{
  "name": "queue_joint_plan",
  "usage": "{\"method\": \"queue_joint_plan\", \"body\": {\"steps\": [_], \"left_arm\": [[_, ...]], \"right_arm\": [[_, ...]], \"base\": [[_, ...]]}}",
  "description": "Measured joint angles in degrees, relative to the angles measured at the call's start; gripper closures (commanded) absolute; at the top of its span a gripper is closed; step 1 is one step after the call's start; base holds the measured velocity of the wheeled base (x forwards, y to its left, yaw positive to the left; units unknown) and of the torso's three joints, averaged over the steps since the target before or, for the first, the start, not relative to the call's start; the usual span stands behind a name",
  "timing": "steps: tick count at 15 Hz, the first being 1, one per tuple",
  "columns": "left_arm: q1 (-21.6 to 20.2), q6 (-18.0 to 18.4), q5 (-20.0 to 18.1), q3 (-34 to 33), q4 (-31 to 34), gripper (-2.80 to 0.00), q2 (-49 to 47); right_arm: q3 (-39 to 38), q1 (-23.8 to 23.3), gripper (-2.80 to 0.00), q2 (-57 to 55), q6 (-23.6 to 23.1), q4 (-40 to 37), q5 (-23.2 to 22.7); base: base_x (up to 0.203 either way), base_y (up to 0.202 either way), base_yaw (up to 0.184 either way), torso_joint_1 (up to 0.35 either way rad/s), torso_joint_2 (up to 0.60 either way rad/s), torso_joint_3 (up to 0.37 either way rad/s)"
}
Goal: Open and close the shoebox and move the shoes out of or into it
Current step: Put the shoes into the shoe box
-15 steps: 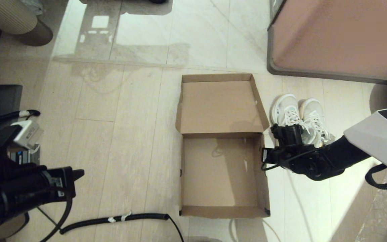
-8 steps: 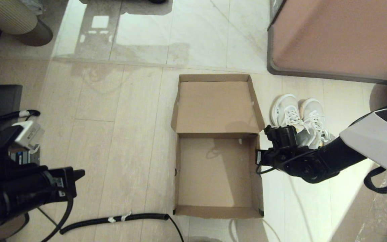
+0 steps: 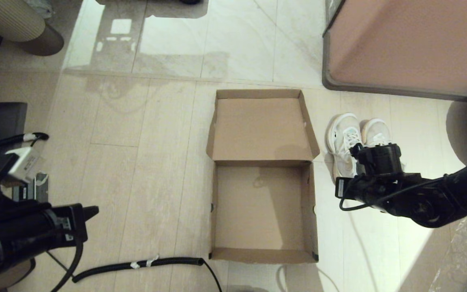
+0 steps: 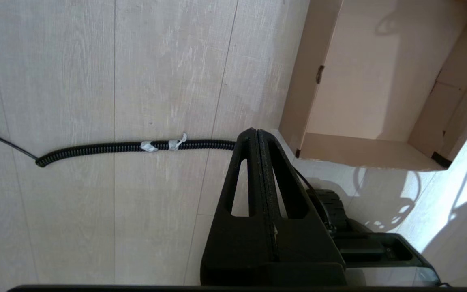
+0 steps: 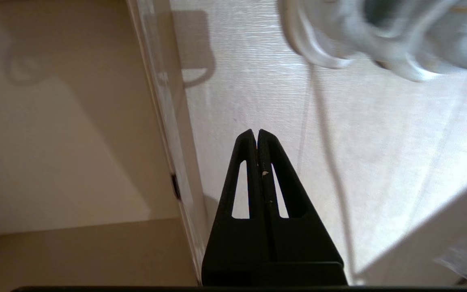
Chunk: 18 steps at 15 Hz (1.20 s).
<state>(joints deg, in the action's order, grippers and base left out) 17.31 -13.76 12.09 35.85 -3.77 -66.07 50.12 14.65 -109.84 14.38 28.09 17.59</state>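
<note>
The shoebox [image 3: 262,211] is seen lying open on the floor [image 3: 144,170] with its hinged lid [image 3: 261,125] folded flat away from the robot; nothing is held in the tray, only bare brown cardboard being shown, and the lid is likewise bare; the box's long axis runs away from the robot. The shoes [image 3: 357,140], white lace-up sneakers, are set side by side on the floor just right of the lid, toes pointed away from the robot. The right gripper [image 5: 257,134] is held above the floor between the box wall and the shoes, fingers pressed together on nothing; the left gripper [image 4: 256,132], jaws likewise together, is parked at the left near a black corrugated cable [image 3: 136,265].
</note>
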Motion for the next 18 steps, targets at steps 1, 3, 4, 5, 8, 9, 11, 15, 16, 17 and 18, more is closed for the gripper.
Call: {"method": "queue_joint_plan", "body": {"steps": [1,3,4,5,8,9,11,15,16,17,18], "left_arm": [[0.00,-0.16,0.32,-0.19,0.02,0.00,0.30],[0.00,-1.23,1.74,-1.41,-0.02,0.00,1.13],[-0.01,-2.12,2.20,-2.24,0.02,0.00,1.85],[-0.11,-2.90,2.45,-3.19,0.00,0.00,2.73],[-2.18,-3.87,2.26,-5.80,0.02,0.00,4.64],[-2.71,-3.96,2.07,-6.03,-0.02,0.00,4.64],[-3.08,-3.95,1.82,-5.52,-0.26,0.00,3.68],[-2.90,-2.13,1.77,-5.27,-0.66,0.00,1.30],[-2.84,-1.92,1.82,-5.69,-0.72,0.00,0.96],[-2.84,-1.71,1.82,-6.48,-0.72,0.00,0.74],[-2.79,-0.92,1.82,-7.61,-0.67,0.00,0.60]], "right_arm": [[-2.05,-0.05,0.00,2.48,0.07,-0.01,0.45],[-5.88,-0.46,0.00,7.28,-0.04,-0.11,0.91],[-7.65,-1.35,0.00,9.65,-0.11,-0.12,1.12],[-9.15,-2.88,0.00,11.63,-0.11,-0.17,1.49],[-11.86,-10.81,0.00,16.44,-0.24,-0.19,2.87],[-12.29,-13.80,0.00,17.83,-0.55,-0.49,3.25],[-12.44,-17.72,0.00,20.21,-3.55,-2.04,3.27],[-9.94,-19.55,0.00,21.09,-6.27,-2.82,2.93],[-9.09,-19.60,0.00,20.65,-6.04,-2.82,2.70],[-7.93,-19.75,0.00,20.02,-5.75,-2.77,2.28],[-6.85,-19.83,0.00,18.92,-4.89,-2.61,1.83]], "base": [[0.000,0.000,0.000,0.000,0.00,0.000],[0.000,0.000,0.000,0.000,0.00,0.000],[0.000,0.000,0.000,0.000,0.00,0.000],[0.000,0.000,0.000,0.000,0.00,0.000],[0.000,0.000,0.000,0.000,0.00,0.000],[0.000,0.000,0.000,0.000,0.00,0.000],[0.000,0.000,0.000,0.000,0.00,0.000],[0.000,0.000,0.000,0.000,0.00,0.000],[0.000,0.000,0.000,0.000,0.00,0.000],[0.000,0.000,0.000,0.000,0.00,0.000],[0.000,0.000,0.000,0.000,0.00,0.000]]}}
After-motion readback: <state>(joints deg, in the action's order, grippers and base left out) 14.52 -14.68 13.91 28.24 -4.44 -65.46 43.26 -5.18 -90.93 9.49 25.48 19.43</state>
